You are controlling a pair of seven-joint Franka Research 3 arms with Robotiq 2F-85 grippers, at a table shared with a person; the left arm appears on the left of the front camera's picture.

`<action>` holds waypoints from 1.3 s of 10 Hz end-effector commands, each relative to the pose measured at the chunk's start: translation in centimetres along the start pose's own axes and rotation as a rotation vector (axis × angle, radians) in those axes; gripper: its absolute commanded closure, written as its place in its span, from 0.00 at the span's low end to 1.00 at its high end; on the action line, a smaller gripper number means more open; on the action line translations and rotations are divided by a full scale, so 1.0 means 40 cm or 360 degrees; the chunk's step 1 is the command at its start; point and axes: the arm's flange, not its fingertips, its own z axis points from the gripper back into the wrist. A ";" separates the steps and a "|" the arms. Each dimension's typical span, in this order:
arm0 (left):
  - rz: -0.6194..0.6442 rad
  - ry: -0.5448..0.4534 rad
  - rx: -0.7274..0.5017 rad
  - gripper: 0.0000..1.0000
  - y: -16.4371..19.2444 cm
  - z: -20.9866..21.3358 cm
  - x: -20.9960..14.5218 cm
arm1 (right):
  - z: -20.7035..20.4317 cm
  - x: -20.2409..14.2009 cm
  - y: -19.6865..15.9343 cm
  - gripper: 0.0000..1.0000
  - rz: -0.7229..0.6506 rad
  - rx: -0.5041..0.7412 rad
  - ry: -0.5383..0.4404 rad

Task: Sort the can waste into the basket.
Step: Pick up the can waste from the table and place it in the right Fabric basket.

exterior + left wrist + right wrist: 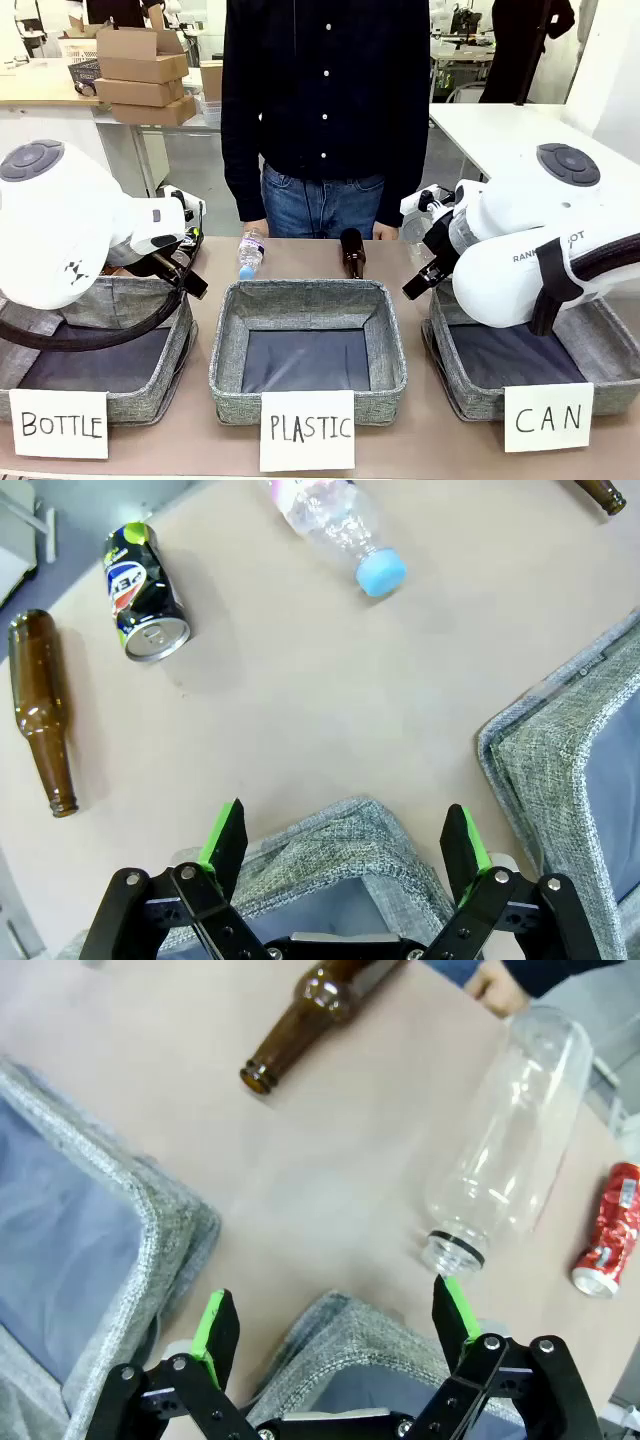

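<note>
- Left gripper (345, 825): fingers fully spread, nothing between the pads; it hovers over the far corner of the BOTTLE basket (350, 845)
- Right gripper (335, 1305): same state, wide open and empty, over the far corner of the CAN basket (466, 392)
- Black can (146, 592): on its side on the bare table beyond the left gripper, silver end facing the camera, between a brown glass bottle (40, 710) and a blue-capped plastic bottle (335, 525), touching neither
- Red can (607, 1230): on its side at the right edge of the right wrist view, just beside a clear uncapped bottle (515, 1130), with a gap between them
- Both cans lie outside the CAN basket; 0 of 2 sorted
- Handling, my read: empty cans, so light; thin wall, stiff until squeezed, then it buckles; the smooth round body will likely roll or slip
- Grip point: across the body at mid-length, pads square to the can's axis, moderate squeeze
- The red can's dents mean uneven pad contact, so expect it to twist in the grip
- Hard to see: the red can is close to the frame edge, its far side hidden
- Front view: the arm housings cover the table beyond the 2 outer baskets and part of the CAN basket's rim
- Black can's print is only partly readable
</note>
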 end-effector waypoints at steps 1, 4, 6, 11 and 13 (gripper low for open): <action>0.0000 0.0000 0.0000 0.00 0.000 0.000 0.000 | 0.000 0.000 0.000 0.00 0.0000 0.0000 -0.0001; 0.0000 0.0000 0.0000 0.00 0.000 0.000 0.000 | 0.000 0.000 0.000 0.00 0.0000 0.0000 -0.0001; 0.0000 0.0000 0.0000 0.00 0.000 0.000 0.000 | 0.000 0.000 0.000 0.00 0.0000 0.0000 -0.0001; 0.0008 0.0011 0.0016 0.00 -0.027 0.133 0.046 | 0.131 0.031 -0.026 0.00 -0.0137 0.0015 -0.0014; -0.0106 -0.0106 0.0005 0.00 -0.136 0.451 0.038 | 0.438 0.021 -0.027 0.00 -0.0191 0.0077 -0.0079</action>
